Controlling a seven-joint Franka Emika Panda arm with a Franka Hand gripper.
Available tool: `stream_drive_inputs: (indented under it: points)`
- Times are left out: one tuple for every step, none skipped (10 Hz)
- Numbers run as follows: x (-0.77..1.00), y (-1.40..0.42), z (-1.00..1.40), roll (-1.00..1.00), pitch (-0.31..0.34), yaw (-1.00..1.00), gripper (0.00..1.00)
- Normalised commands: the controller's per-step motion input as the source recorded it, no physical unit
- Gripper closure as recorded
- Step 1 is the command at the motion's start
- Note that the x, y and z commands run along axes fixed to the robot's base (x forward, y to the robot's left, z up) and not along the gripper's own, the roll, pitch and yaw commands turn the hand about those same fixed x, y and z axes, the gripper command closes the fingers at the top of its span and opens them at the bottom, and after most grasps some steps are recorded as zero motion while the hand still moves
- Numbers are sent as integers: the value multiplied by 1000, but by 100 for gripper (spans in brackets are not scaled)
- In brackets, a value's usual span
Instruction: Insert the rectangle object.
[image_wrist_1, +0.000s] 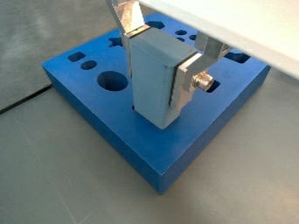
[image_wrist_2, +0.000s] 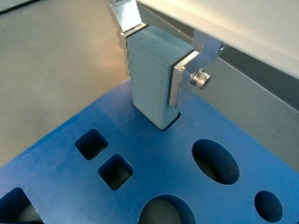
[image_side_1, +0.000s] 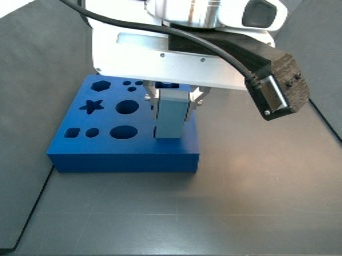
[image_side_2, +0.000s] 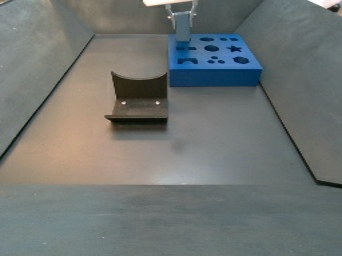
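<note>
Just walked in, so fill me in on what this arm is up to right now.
The Panda's gripper is shut on the rectangle object, a light-blue bar held upright over the blue board with shaped holes. In both wrist views the bar's lower end meets the board's top near one edge, apparently entering a slot; how deep it sits cannot be told. In a side view, the fixture stands apart on the dark floor, untouched.

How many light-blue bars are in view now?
1: the rectangle object, upright in the gripper, lower end meeting the board near its edge. The fixture could hide another.
</note>
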Motion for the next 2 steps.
stream_drive_inputs:
  points:
    - [0, 66, -106, -159, -40, 0, 100]
    - [-63, 0, -283, -194, -160, 0, 100]
